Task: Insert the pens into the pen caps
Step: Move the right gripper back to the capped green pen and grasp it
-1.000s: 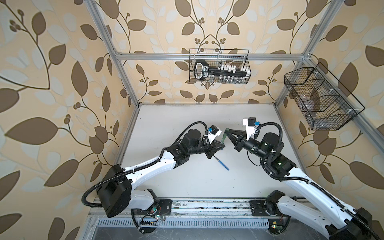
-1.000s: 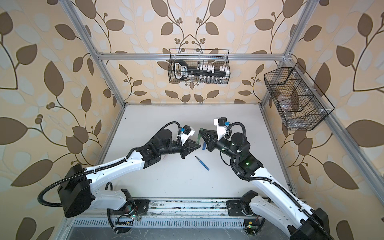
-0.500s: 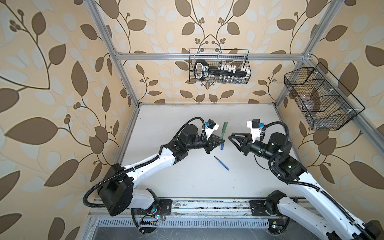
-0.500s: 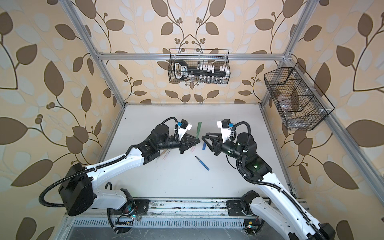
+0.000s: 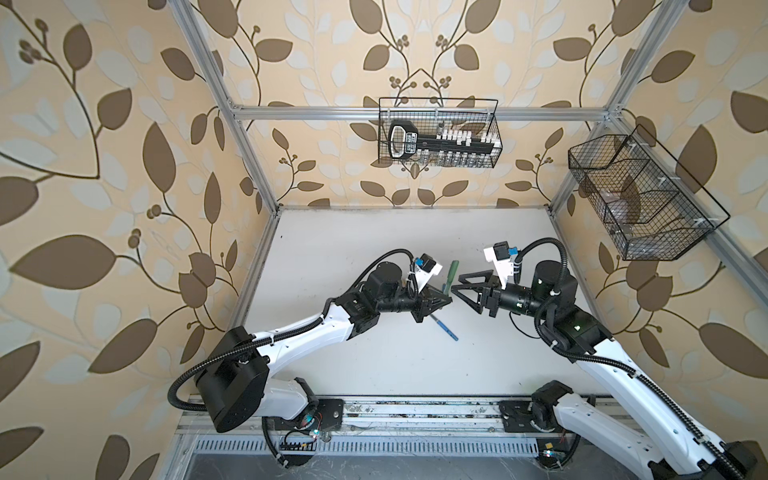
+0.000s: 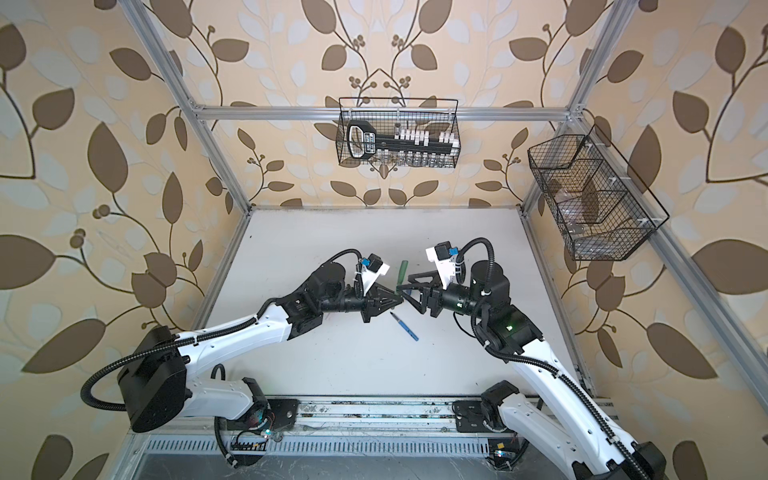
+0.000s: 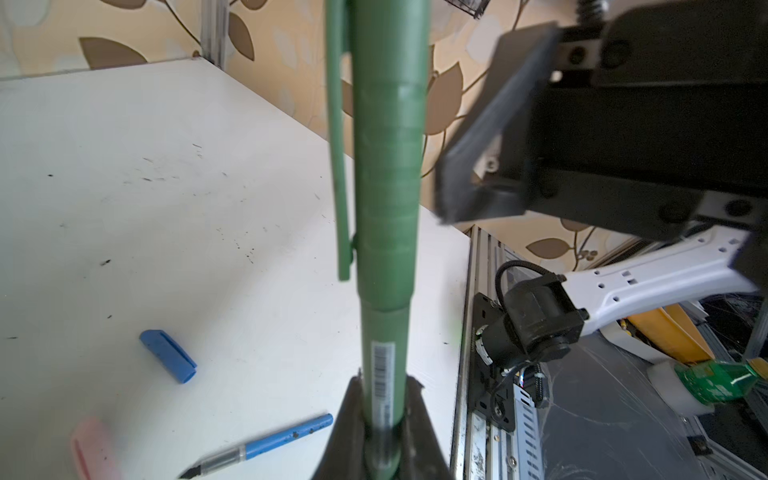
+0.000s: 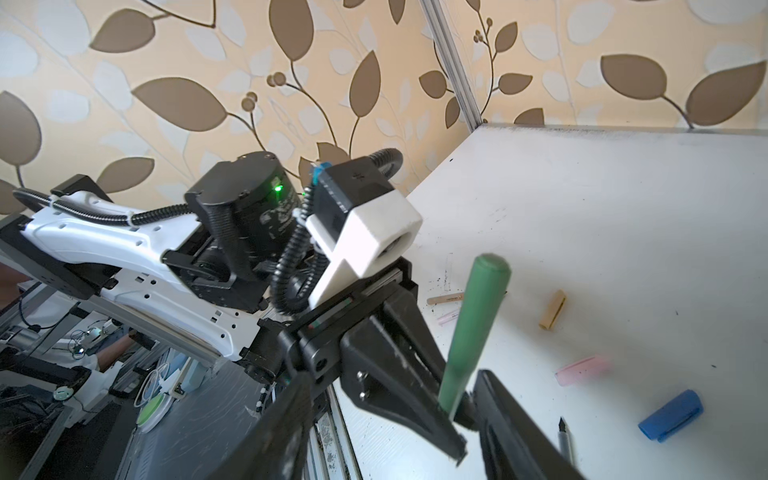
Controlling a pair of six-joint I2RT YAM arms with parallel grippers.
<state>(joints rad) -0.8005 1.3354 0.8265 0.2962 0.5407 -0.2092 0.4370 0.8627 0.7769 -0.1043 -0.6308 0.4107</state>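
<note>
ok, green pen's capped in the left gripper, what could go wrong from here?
1. The left gripper pinches the green pen only low on its barrel, so the capped length stands free; the open right gripper sits close beside it and could knock it askew when backing off.
2. The blue pen lies uncapped near the left gripper; setting the green pen down there could hit or roll it.

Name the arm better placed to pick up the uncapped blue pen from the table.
Right. The right gripper is open and holds nothing, while the left gripper is shut on the capped green pen. The blue pen lies near both.
</note>
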